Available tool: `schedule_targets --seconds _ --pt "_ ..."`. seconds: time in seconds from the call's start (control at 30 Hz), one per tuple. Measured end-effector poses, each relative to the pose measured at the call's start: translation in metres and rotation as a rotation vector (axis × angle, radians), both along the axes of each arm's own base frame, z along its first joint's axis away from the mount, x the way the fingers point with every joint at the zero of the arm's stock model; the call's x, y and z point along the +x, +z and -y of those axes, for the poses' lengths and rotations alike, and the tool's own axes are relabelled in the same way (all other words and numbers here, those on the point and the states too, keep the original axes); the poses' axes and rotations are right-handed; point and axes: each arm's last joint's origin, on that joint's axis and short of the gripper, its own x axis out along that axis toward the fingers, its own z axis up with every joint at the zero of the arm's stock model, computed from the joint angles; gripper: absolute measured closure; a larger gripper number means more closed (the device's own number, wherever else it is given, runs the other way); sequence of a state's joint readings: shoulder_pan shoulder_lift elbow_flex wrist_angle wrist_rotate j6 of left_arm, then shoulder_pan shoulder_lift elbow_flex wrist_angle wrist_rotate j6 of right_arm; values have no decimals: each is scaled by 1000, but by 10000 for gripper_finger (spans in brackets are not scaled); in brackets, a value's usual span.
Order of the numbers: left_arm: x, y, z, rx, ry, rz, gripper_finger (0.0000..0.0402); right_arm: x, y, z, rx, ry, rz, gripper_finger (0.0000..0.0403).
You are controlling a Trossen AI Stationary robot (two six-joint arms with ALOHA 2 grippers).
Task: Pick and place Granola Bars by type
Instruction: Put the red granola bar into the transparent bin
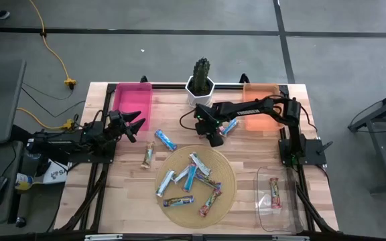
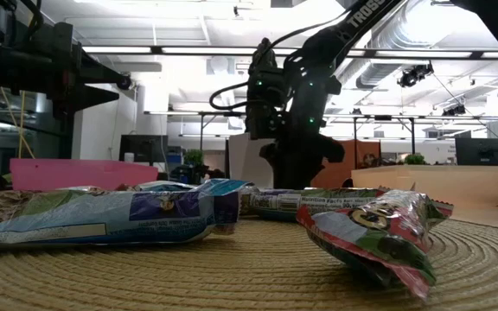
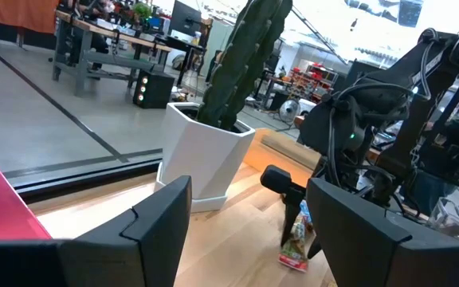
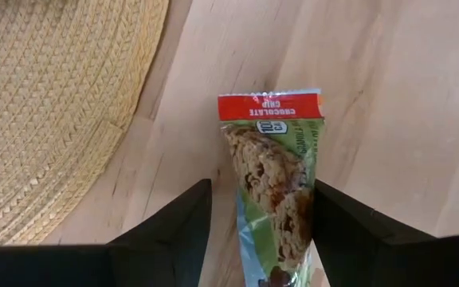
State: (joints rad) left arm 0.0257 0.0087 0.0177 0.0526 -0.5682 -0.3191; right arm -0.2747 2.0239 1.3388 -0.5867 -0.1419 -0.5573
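Several foil-wrapped granola bars lie on a round woven mat. Three more rest flat on the wood: two left of the mat and a blue one by the orange bin. My right gripper hangs over the table's middle, pointing steeply down, closing on a green bar with a red end. My left gripper waits open at the table's left, beside the pink bin, fingers level. My right gripper has the green bar between its two fingers, which come from above and stand at the bar's two long edges. The bar lies flat on the wood between the fingers. Its red end points left.
A pink bin stands at the far left and an orange bin at the far right. Between them is a white pot with a cactus. A clear bin at the near right holds one bar.
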Motion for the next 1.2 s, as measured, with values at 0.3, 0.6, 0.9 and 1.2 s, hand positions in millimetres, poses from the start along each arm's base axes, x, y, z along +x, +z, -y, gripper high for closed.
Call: schedule_targets --seconds 0.3,0.6,0.9,1.2 --pt "0 0 0 0 0 0 156 0 0 0 0 0 0 279" --pt "0 0 0 0 0 0 156 1 0 -3 15 -37 -2 323" --pt "0 0 0 0 0 0 156 5 10 -23 22 -22 26 327" --pt "0 0 0 0 0 0 156 7 60 -41 69 -118 224 328"
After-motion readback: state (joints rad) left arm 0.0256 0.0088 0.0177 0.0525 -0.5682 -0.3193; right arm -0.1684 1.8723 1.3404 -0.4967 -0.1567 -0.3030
